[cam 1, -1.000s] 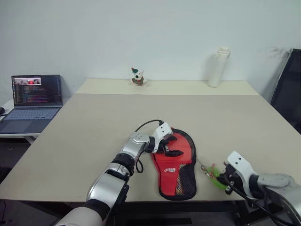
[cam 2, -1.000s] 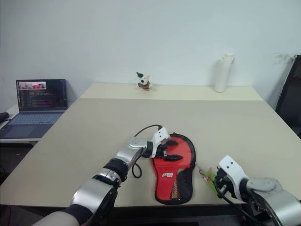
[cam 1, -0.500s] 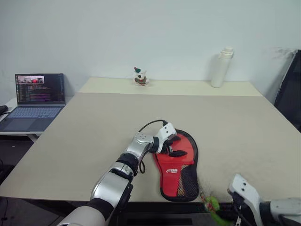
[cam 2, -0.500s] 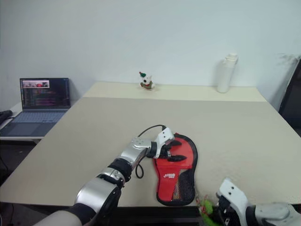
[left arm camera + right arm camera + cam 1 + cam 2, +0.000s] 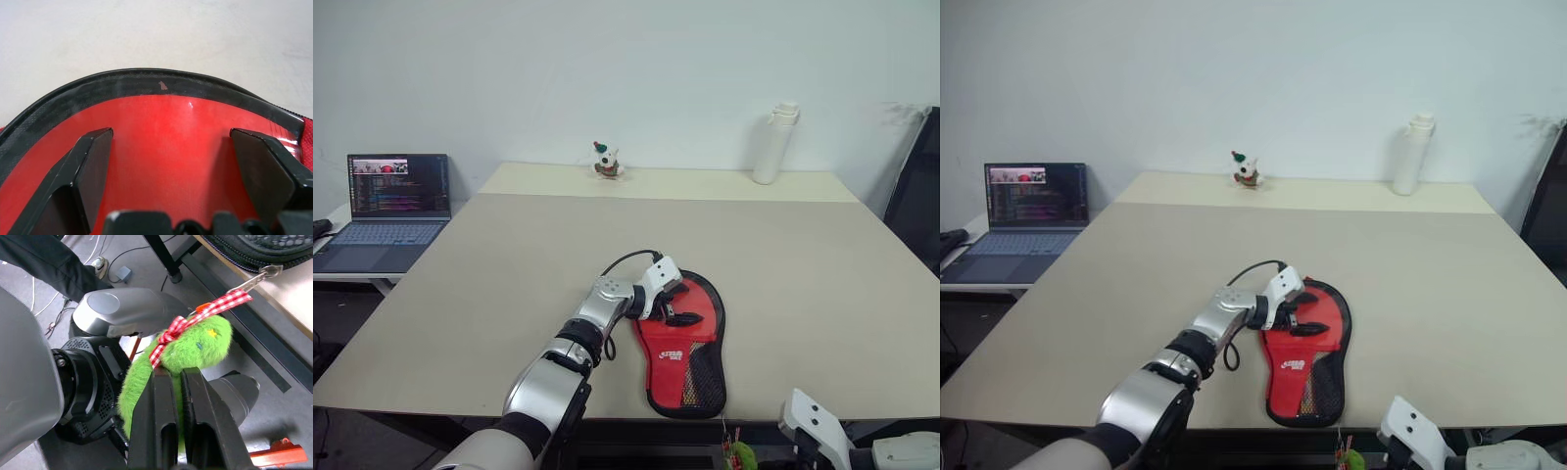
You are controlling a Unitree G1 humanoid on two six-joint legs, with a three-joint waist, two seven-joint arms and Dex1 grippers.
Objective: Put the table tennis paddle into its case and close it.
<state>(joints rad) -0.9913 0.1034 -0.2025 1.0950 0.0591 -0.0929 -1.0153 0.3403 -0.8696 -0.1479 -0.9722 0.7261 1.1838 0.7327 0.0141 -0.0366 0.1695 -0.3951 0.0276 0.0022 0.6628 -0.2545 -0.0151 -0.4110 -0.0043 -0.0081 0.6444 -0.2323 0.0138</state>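
Observation:
The case (image 5: 683, 338) lies flat near the table's front edge, red side up, with its white logo and black mesh toward me. My left gripper (image 5: 674, 304) is open, its fingers (image 5: 93, 161) spread over the round red part (image 5: 166, 122) inside the black zipper rim. The table tennis paddle is hidden. My right gripper (image 5: 180, 374) is out past the front edge of the table, shut on a fuzzy green charm (image 5: 195, 350). A red-checked ribbon ties the charm to the zipper pull (image 5: 254, 280) at the case's narrow end.
A laptop (image 5: 386, 201) stands open on a side desk at the left. A white bottle (image 5: 773, 142) and a small figurine (image 5: 603, 161) stand at the back of the table (image 5: 803, 264). A black chair (image 5: 915, 186) is at the right.
My right gripper has drawn the green charm back toward me, off the tabletop and out past its front edge. The left gripper has stayed on the case.

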